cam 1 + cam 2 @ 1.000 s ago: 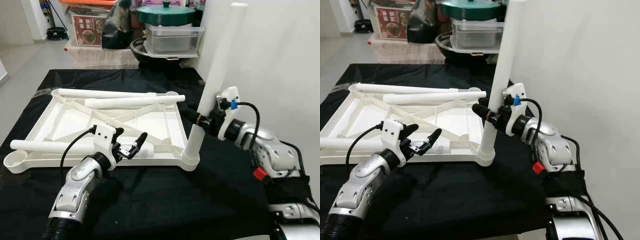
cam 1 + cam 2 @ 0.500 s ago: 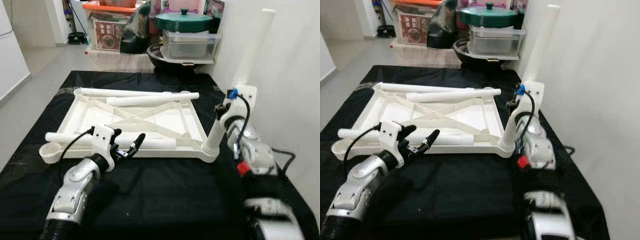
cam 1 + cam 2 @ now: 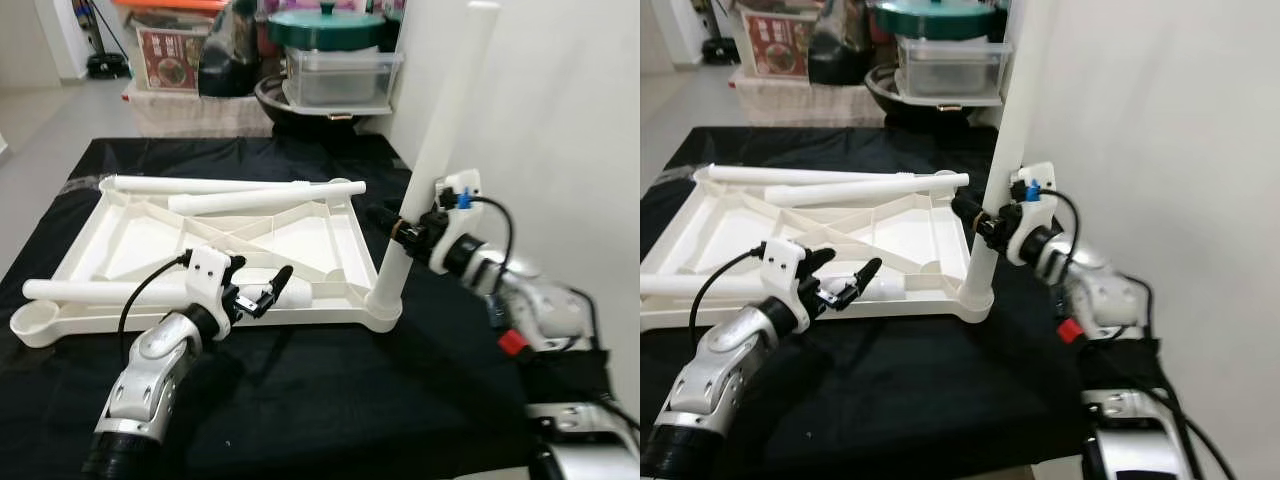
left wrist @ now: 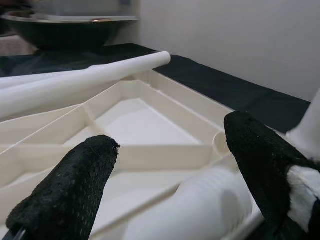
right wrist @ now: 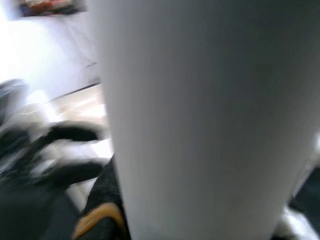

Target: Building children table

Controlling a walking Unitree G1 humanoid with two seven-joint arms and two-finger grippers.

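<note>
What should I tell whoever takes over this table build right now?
Right gripper: shut on the upright leg, which stands in the tabletop's near right corner socket, leaning slightly.
Left gripper: open, fingers either side of the end of the loose leg lying across the near rail.
Two more legs lie across the far side of the upside-down tabletop.
Done: one leg placed. Left: three legs.

Head stereo looks down; wrist cams close-up.
</note>
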